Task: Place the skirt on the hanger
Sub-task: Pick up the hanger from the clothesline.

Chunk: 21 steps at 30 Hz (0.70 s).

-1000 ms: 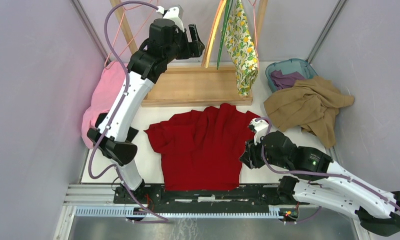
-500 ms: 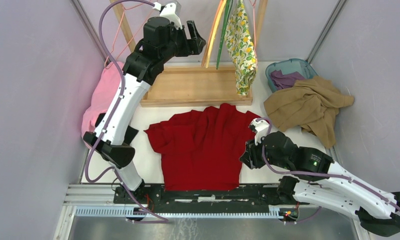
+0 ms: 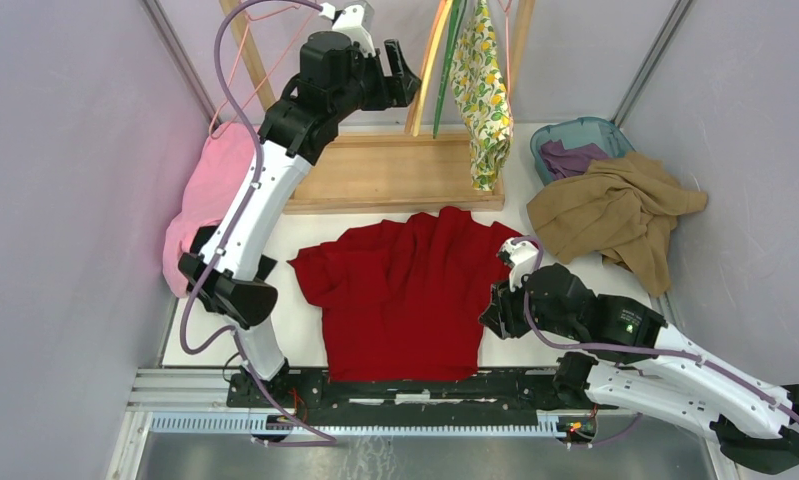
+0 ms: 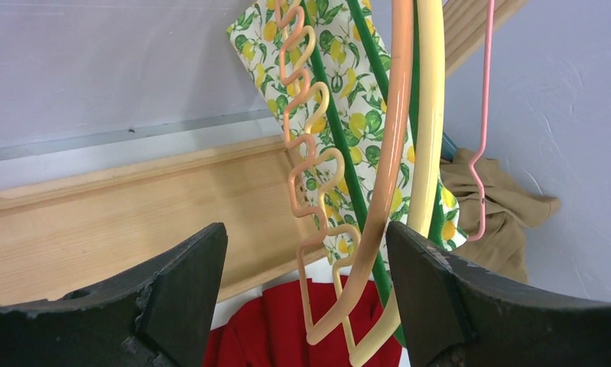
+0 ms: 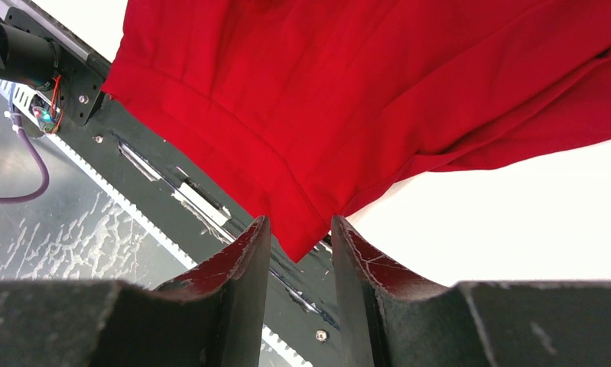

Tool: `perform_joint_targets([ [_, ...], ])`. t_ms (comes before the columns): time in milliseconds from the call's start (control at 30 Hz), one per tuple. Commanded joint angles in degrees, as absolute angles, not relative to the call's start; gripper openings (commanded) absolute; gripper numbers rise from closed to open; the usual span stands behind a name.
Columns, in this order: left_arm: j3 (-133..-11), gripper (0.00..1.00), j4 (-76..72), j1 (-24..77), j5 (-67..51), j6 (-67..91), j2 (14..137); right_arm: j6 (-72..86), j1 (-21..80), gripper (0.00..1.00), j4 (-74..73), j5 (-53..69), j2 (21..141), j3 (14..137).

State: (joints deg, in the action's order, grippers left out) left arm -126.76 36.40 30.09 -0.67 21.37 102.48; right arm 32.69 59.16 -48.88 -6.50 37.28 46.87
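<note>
The lemon-print skirt (image 3: 483,100) hangs at the wooden rack at the back, beside a thin pink hanger (image 3: 509,48). In the left wrist view the skirt (image 4: 355,115) shows behind other hangers, and the pink hanger (image 4: 483,115) hangs to its right. I cannot tell whether the skirt hangs from it. My left gripper (image 3: 403,72) is raised near the rack, left of the skirt, open and empty (image 4: 306,237). My right gripper (image 3: 490,310) is low by the red garment's right edge, its jaws a narrow gap apart and empty (image 5: 300,225).
A green hanger (image 4: 340,153) and orange-yellow hangers (image 4: 386,153) hang just ahead of my left jaws. A red garment (image 3: 405,290) lies mid-table. A tan garment (image 3: 615,215) and a blue basin (image 3: 580,135) sit at the right. A pink cloth (image 3: 210,190) lies left. The wooden rack base (image 3: 385,170) stands behind.
My left gripper has moved a little up and to the right, closer to the hanging hangers. The right arm and the skirt have not moved.
</note>
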Motion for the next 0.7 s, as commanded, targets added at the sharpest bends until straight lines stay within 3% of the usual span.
perform_joint_targets([
  [0,-130.5,0.83,33.4,31.0,-2.0,18.3,103.8,32.0,59.4,0.41,-47.4,-7.0,36.8,46.8],
  [667,-137.8,0.83,33.3,38.0,8.0,12.3,109.5,31.6,59.4,0.41,-47.4,-6.3,37.0,46.1],
])
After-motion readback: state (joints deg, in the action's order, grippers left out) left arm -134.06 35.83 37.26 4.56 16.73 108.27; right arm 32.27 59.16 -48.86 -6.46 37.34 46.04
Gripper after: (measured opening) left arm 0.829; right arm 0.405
